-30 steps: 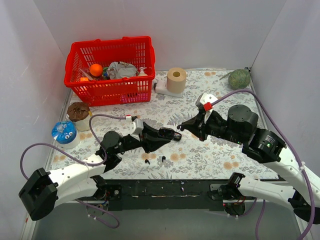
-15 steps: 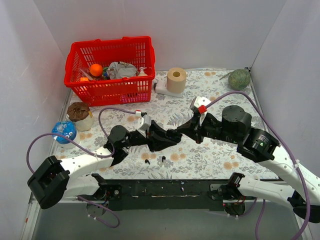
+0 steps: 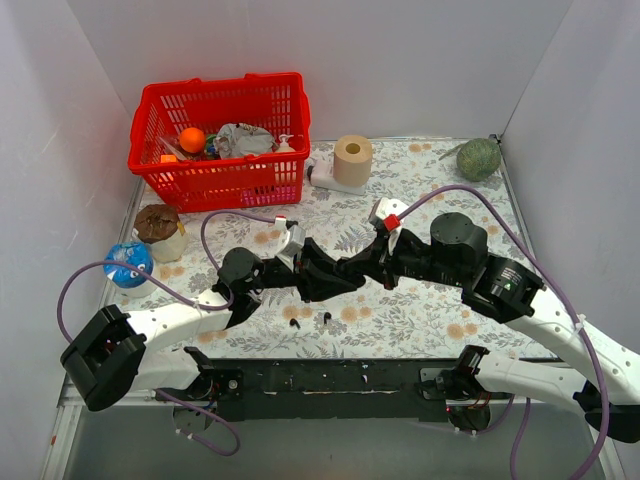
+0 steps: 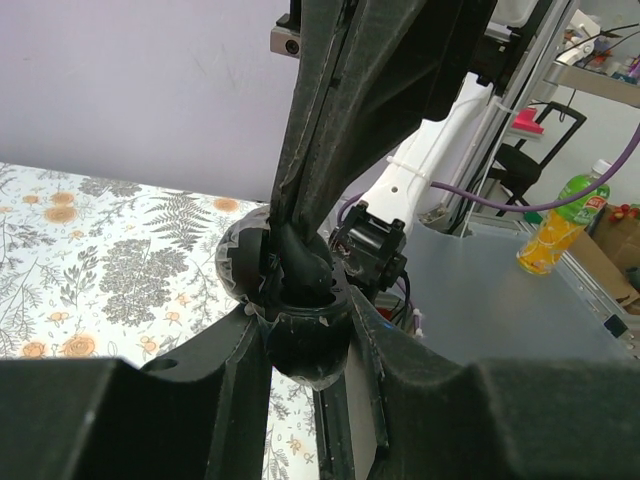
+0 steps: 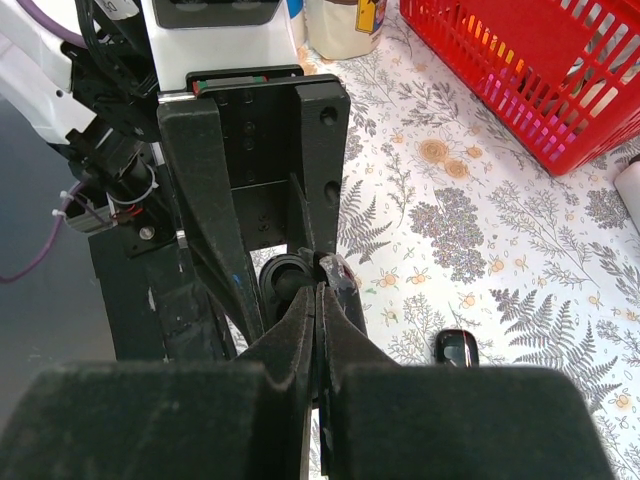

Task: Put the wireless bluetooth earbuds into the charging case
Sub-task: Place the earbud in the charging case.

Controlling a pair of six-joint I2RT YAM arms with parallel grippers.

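I count two robot arms over the worktop, one charging case, and two tiny black earbuds lying loose. One red basket holds one orange ball and one white bottle. Beyond that: one brown paper roll, one green ball, one brown-topped jar, one blue-lidded tub.

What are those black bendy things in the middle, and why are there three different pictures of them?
They are two robot arms, each with pinching fingers called a gripper. The big picture looks down from above; the other two come from a little camera on each wrist. The left gripper pinches a small round black charging case. The right gripper has its fingers pressed together, poking into that case; anything between them is too small to see. On the flowery table lie two tiny black earbuds, a red basket, a paper roll and a green ball.
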